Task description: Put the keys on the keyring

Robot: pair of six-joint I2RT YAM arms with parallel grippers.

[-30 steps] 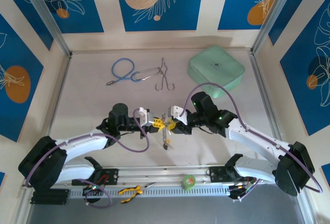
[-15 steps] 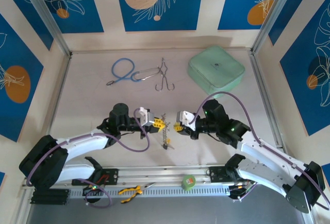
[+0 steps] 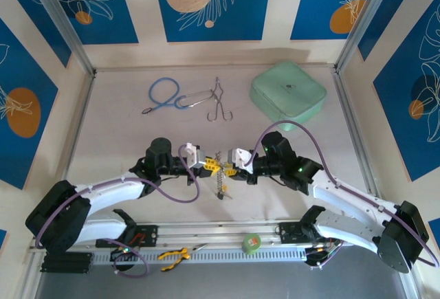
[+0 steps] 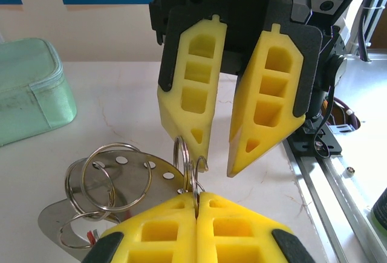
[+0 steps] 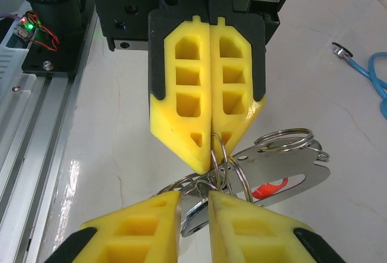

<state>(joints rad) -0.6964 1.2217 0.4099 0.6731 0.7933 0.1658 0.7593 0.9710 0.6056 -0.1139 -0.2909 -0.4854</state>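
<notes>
My left gripper (image 3: 208, 165) is shut on a thin silver split ring (image 4: 195, 181) of the keyring bunch (image 3: 219, 168), held well above the table. In the left wrist view, several rings (image 4: 109, 178) and a flat perforated silver plate (image 4: 142, 181) hang to the left of it. My right gripper (image 3: 232, 167) faces it tip to tip, its jaws a little apart around the bunch's near end. A silver blade (image 5: 208, 220) and a red piece (image 5: 269, 188) lie below that gap. A beaded chain (image 3: 220, 187) dangles toward me. I cannot pick the keys out of the bunch.
At the back lie a blue cord loop (image 3: 163, 94), steel forceps (image 3: 218, 103) and a mint-green pouch (image 3: 287, 93). On the front rail sit yellow-handled pliers (image 3: 173, 255) and a green tape roll (image 3: 251, 243).
My right gripper drew back to the right, away from the bunch, then came back in to meet it. The left gripper held still with the ring.
</notes>
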